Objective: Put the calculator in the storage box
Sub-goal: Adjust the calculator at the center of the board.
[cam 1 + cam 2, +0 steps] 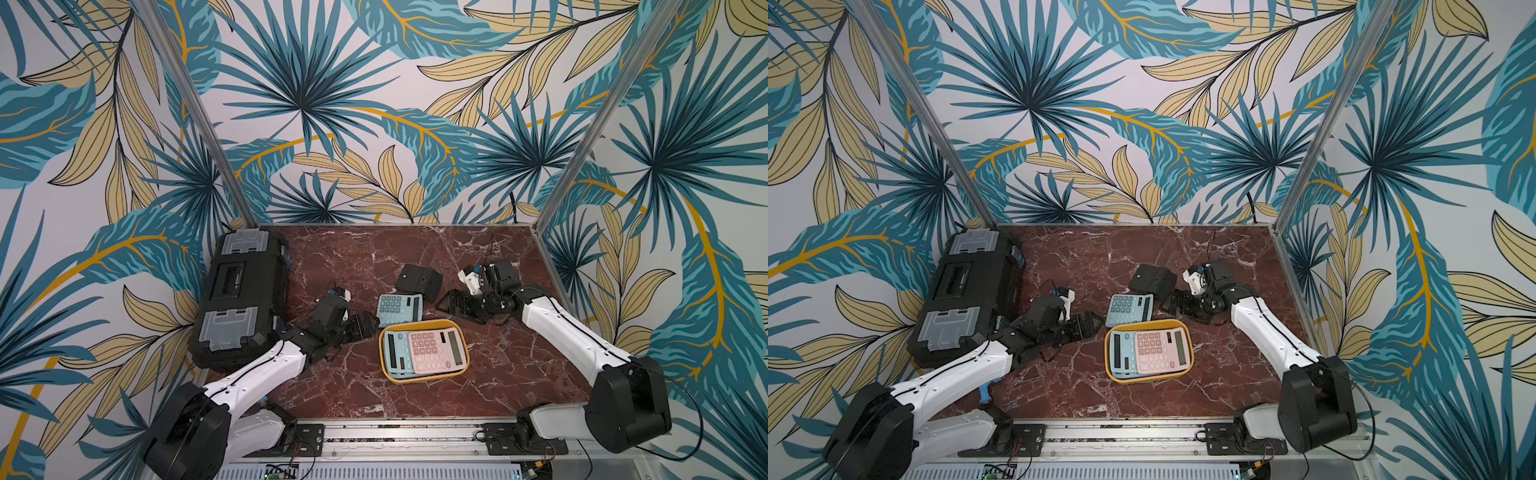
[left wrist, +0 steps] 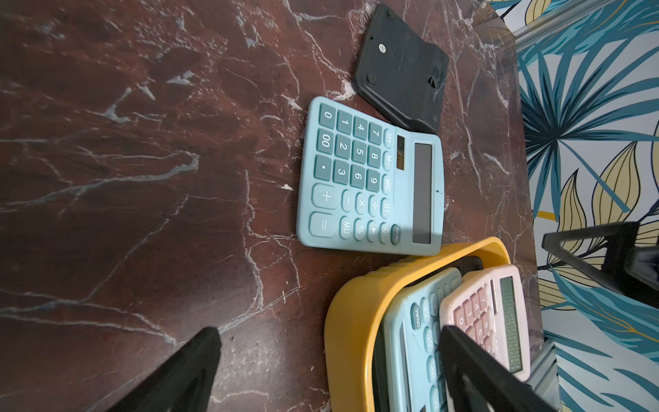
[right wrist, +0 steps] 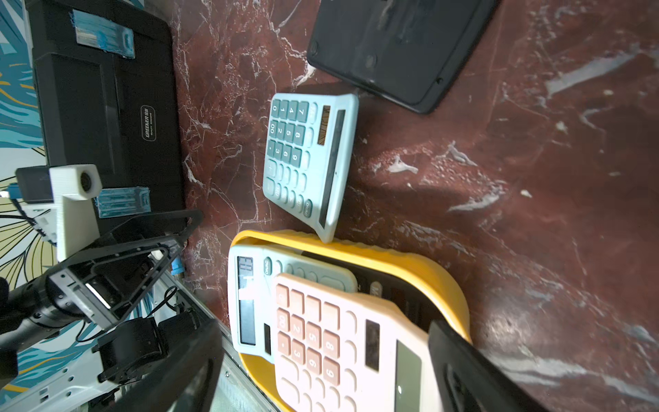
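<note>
The storage box [image 1: 420,323], a shallow yellow tray, sits mid-table and holds a blue calculator [image 1: 395,351] with a pink calculator [image 1: 434,349] lying partly over it. Another blue calculator [image 1: 399,308] lies face up just behind the box, one corner touching the rim [image 3: 328,239]. A black calculator [image 1: 419,281] lies face down farther back. My left gripper [image 1: 365,326] is open and empty, just left of the box's far left corner. My right gripper [image 1: 451,303] is open and empty beside the black calculator, behind the box's far right corner. In the wrist views the left gripper [image 2: 328,331] and right gripper [image 3: 322,324] hold nothing.
A large black toolbox [image 1: 245,291] with grey lid compartments stands along the table's left edge, close behind the left arm. A metal rail [image 1: 399,436] runs along the front. Aluminium posts rise at the back corners. A blue-handled item [image 1: 984,392] lies under the left arm.
</note>
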`<state>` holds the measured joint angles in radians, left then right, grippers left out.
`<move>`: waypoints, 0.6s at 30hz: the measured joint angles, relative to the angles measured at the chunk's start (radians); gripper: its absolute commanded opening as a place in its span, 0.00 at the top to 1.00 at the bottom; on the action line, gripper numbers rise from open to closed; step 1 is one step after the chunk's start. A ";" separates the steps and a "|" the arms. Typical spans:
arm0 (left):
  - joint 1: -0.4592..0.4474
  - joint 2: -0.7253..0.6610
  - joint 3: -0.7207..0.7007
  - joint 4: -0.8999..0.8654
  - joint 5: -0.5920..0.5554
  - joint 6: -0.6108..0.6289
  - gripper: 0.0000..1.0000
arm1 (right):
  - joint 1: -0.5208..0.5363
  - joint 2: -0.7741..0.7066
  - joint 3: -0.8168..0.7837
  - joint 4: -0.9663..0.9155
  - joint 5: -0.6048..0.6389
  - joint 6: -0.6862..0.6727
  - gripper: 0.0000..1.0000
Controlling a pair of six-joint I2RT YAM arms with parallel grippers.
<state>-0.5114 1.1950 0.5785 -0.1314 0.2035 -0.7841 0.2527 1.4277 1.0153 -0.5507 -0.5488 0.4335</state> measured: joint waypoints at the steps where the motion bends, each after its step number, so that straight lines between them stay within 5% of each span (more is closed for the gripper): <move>1: 0.005 0.013 0.000 0.010 0.007 0.000 0.00 | 0.004 0.030 0.019 0.004 -0.006 0.000 0.09; 18: 0.057 0.248 0.036 0.156 0.137 0.017 0.00 | 0.081 0.399 0.211 0.018 -0.027 -0.032 0.42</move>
<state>-0.4545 1.4429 0.6147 0.0250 0.3401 -0.7673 0.3336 1.8267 1.2259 -0.5327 -0.5758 0.4015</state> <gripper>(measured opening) 0.999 0.609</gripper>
